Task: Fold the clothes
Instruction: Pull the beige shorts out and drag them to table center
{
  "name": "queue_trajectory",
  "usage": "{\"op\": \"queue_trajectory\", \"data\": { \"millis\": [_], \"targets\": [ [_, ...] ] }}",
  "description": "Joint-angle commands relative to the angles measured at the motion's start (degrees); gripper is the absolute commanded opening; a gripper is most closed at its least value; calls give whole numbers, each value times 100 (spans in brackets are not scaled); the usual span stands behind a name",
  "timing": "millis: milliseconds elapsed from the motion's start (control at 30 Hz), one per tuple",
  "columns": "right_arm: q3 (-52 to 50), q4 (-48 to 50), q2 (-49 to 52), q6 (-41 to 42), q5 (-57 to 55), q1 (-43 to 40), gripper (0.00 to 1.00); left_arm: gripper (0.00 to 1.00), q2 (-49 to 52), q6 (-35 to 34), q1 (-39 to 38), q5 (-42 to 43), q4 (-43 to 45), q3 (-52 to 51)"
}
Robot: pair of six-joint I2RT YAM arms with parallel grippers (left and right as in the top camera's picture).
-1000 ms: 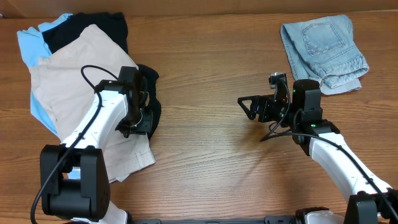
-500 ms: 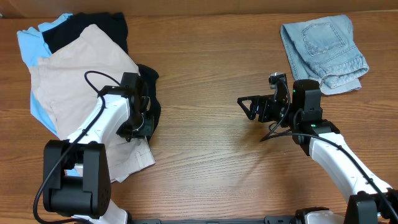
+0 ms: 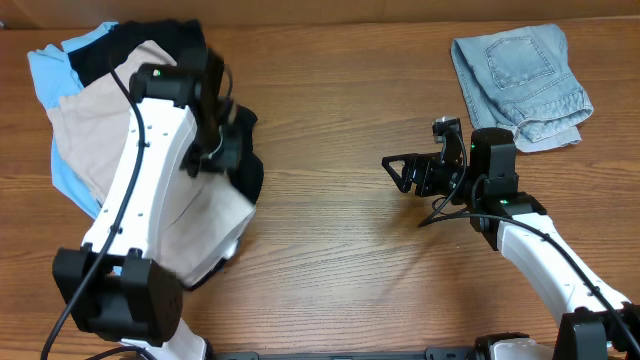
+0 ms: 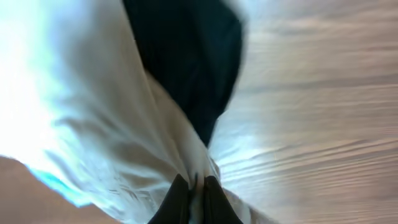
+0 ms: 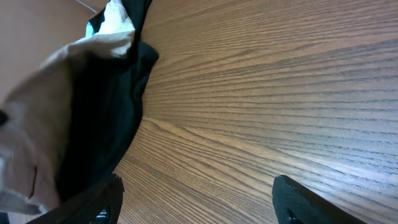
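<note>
Brown wood-grain desk [image 3: 340,270] fills the view. Pale beige cotton shorts [image 3: 90,130] are on its left side, lying over a black garment [image 3: 110,50] and a sky-blue piece [image 3: 45,75], with one edge raised. Faded denim piece [image 3: 520,75] lies folded at the far right. Left tool [image 4: 194,186] is pinched tight on the beige fabric. Right tool [image 3: 396,172] hangs wide open over bare wood, holding nothing.

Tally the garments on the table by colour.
beige shorts: 1
black garment: 1, as far as the pile shows
sky-blue garment: 1
faded denim piece: 1
Total: 4
</note>
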State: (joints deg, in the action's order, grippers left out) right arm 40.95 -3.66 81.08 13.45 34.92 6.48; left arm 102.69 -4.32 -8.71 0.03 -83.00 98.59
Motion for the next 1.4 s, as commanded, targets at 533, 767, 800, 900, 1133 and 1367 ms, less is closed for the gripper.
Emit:
{"op": "queue_trajectory", "data": {
  "millis": [533, 767, 800, 900, 1133, 1367],
  "targets": [
    [160, 212, -393, 765, -160, -988, 80, 4, 1143, 1060, -2212, 1213, 3766, 402],
    [160, 164, -813, 763, -33, -1429, 80, 4, 1906, 1060, -2667, 1521, 5399, 402],
    [160, 162, -824, 763, -33, -1434, 80, 4, 1963, 1062, -2745, 1604, 5554, 402],
    [157, 138, -828, 761, -35, -1434, 80, 5, 2033, 1252, -3042, 1635, 5847, 402],
    [157, 157, -828, 761, -28, -1526, 80, 100, 2017, 1491, -3469, 133, 5674, 527],
    [157, -24, -828, 605, -57, -1526, 80, 100, 1976, 20, -2820, -251, 2732, 1419]
  ]
}}
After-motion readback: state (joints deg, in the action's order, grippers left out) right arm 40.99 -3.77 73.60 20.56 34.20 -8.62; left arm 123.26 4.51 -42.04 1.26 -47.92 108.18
